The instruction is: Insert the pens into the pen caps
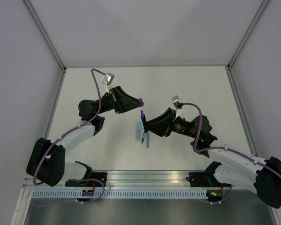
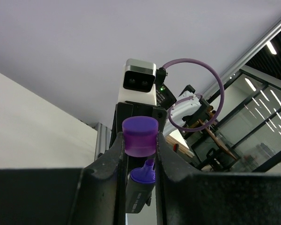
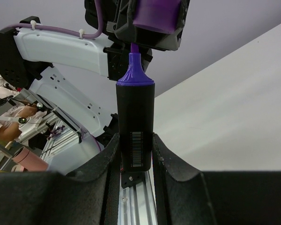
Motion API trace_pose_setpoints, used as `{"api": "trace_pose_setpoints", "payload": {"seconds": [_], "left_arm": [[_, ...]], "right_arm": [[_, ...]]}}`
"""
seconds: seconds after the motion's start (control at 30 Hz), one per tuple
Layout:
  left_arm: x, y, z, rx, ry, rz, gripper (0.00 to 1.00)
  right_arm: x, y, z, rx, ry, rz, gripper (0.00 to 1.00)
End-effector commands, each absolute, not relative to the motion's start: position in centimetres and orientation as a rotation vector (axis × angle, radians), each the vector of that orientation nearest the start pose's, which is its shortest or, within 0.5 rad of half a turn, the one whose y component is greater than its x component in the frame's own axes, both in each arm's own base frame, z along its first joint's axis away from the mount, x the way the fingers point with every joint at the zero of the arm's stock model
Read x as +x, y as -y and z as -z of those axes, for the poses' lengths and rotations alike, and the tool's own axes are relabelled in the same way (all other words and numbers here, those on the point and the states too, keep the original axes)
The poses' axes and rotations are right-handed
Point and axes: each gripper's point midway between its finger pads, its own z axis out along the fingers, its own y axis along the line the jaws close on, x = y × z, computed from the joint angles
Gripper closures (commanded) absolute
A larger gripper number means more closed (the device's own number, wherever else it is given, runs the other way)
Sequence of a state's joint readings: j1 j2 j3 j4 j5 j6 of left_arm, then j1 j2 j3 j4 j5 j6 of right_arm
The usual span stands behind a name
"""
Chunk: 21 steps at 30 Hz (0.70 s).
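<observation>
The right claw (image 3: 135, 157) pinches the marker (image 3: 135, 108) by its tail, left claw (image 2: 139, 151) the purple cap (image 2: 139, 135): light, stiff, smooth plastic (probably slippery).

Top view looks down; facing wrist views closely share the marker (image 3: 135, 131).

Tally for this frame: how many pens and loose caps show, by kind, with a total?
Pens: 4 (marker in right tool; highlighter, dark pen, blue pen on table)
Caps: 1 (purple cap in left tool)
Total: 5
</observation>
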<state>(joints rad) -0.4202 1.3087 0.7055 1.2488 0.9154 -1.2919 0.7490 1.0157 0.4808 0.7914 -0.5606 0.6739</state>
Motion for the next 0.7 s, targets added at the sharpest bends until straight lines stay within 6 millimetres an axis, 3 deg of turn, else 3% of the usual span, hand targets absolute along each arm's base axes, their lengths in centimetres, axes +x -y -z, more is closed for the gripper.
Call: {"api": "trace_pose_setpoints", "payload": {"seconds": [0.0,0.37,0.67], "left_arm": [[20.4,27.4,-36.9,0.588,-1.254,1.909,0.98],[19.7,27.6,-36.1,0.644,-1.213,1.98,0.98],[19.5,27.5,-38.2,0.673,-1.166,1.985,0.98]], "right_arm": [[15.8,-30.9,-30.5,-0.607,-1.331,-1.556,1.0],[16.2,-30.7,-30.7,-0.575,-1.331,-1.543,1.0],[15.7,-30.8,-30.7,-0.604,-1.327,-1.561,1.0]]}}
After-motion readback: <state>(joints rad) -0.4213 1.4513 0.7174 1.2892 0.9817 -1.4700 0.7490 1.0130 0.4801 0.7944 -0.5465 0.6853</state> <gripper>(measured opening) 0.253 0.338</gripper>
